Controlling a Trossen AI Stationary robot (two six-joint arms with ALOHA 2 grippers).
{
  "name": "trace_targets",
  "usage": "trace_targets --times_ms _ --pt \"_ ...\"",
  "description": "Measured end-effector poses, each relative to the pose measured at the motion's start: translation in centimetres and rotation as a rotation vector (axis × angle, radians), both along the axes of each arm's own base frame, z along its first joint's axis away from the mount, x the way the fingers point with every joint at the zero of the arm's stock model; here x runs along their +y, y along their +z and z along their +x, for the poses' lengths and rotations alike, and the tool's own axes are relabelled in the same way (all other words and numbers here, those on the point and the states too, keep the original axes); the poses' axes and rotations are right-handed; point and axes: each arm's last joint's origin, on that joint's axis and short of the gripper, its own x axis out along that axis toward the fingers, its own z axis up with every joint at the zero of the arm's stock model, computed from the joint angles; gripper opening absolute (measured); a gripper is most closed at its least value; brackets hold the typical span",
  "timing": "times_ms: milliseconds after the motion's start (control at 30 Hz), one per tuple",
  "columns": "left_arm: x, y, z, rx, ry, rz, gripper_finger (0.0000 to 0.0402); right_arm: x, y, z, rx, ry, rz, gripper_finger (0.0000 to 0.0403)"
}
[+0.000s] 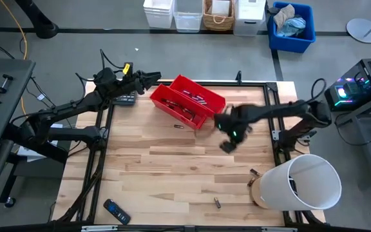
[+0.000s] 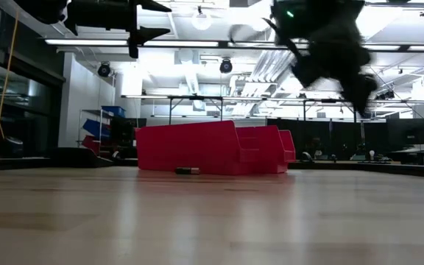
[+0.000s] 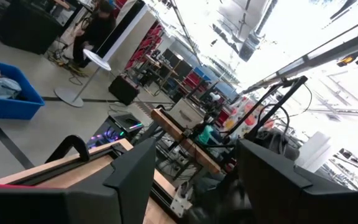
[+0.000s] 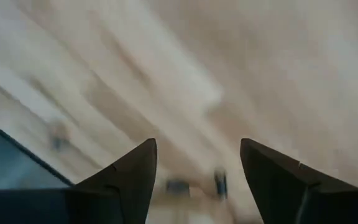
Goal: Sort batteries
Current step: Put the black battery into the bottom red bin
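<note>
Your right gripper (image 1: 227, 145) hung above the bare wood in the middle of the table (image 1: 172, 167), just off the near right corner of the red bins (image 1: 187, 100), its fingers spread apart with nothing between them; its own wrist camera looked down on smeared wood grain between the two dark fingers (image 4: 132, 177). Your left gripper (image 1: 152, 78) waited raised over the far left edge of the table, beside the bins' left end, its fingers likewise standing apart and empty, pointed out toward the room. The two red bins sat side by side at an angle near the far edge, with several batteries lying inside them. One loose battery (image 1: 178, 126) lay on the wood just in front of the bins, seen from table level as a small dark cylinder (image 2: 187, 171) at their foot. Three more lay well apart from them on the near right of the table: two (image 1: 254, 173) close to the white bucket (image 1: 301, 183), another (image 1: 217, 203) toward the near edge. A black remote control (image 1: 116, 211) rested at the near left corner.
</note>
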Motion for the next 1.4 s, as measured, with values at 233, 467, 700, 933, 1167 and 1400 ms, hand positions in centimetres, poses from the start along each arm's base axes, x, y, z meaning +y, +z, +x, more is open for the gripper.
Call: trace_targets --times_ms 233,467,700,933,1167,1400 --pt "0.0 0.0 0.0 0.024 0.008 0.052 0.0213 4.8 -5.4 -3.9 0.287 0.037 0.041 0.0226" --pt "0.0 -0.2 0.0 0.039 0.008 0.044 0.0213 7.5 -8.0 -6.3 0.373 0.11 0.06 0.0226" --pt "0.0 -0.5 0.0 0.06 0.007 0.03 0.0213 8.5 -9.7 -7.5 0.379 0.094 0.053 0.0226" --pt "0.0 -0.5 0.0 0.065 0.008 0.026 0.0213 8.8 -11.2 -7.8 0.358 0.008 0.051 0.0226" --pt "0.1 -0.5 0.0 0.066 0.008 0.026 0.0213 8.5 -12.1 -8.3 0.43 0.026 0.025 0.0103" --pt "0.0 -0.5 0.0 0.065 0.008 0.027 0.0213 6.9 -11.0 -6.5 0.387 0.03 -0.035 0.0036"
